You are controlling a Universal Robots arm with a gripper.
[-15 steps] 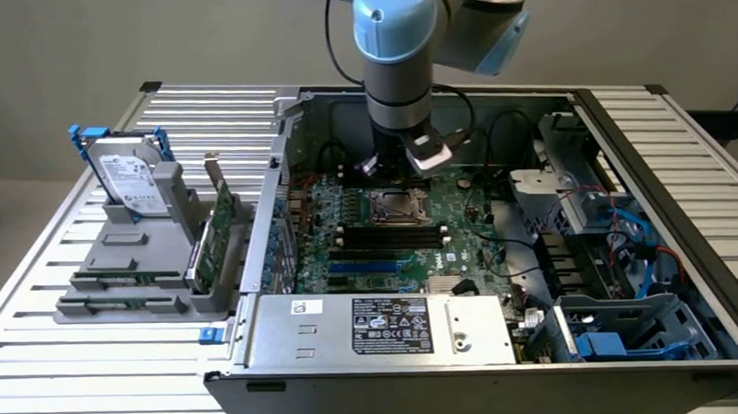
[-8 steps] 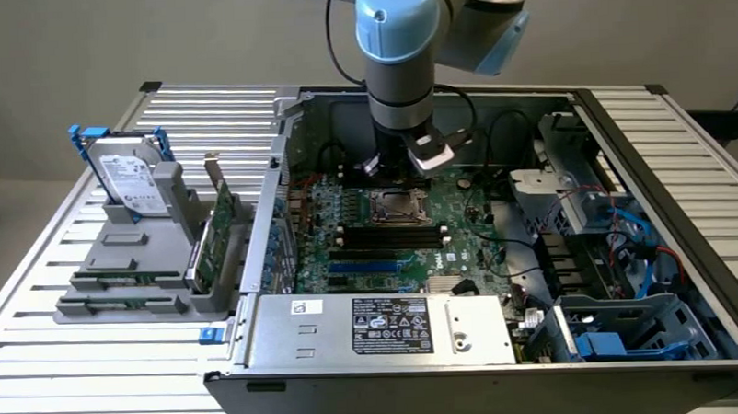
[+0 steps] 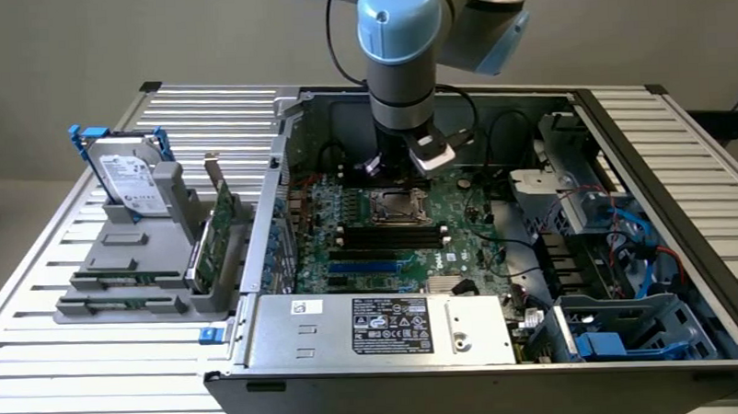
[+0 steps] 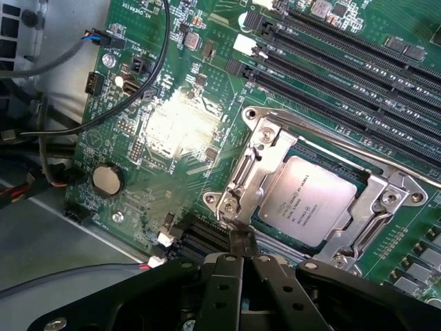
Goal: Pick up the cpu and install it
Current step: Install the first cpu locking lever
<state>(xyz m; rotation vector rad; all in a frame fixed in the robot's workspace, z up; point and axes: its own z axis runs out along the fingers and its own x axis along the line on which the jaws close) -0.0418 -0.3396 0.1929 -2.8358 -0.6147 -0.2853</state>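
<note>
Fingers (image 4: 242,249) pressed together, empty, just beside the socket frame (image 4: 272,148) where the cpu (image 4: 309,200) sits.

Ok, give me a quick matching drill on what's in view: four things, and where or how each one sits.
Things:
1. cpu
2. gripper
3. hard drive
4. coin cell battery

Places or states:
A. upright in the grey holder outside the case
B. shut, tips by the socket's edge
C. flat inside the socket's metal frame
D. round, on the green board beside black cables

Pairs: 1-C, 2-B, 3-A, 4-D
</note>
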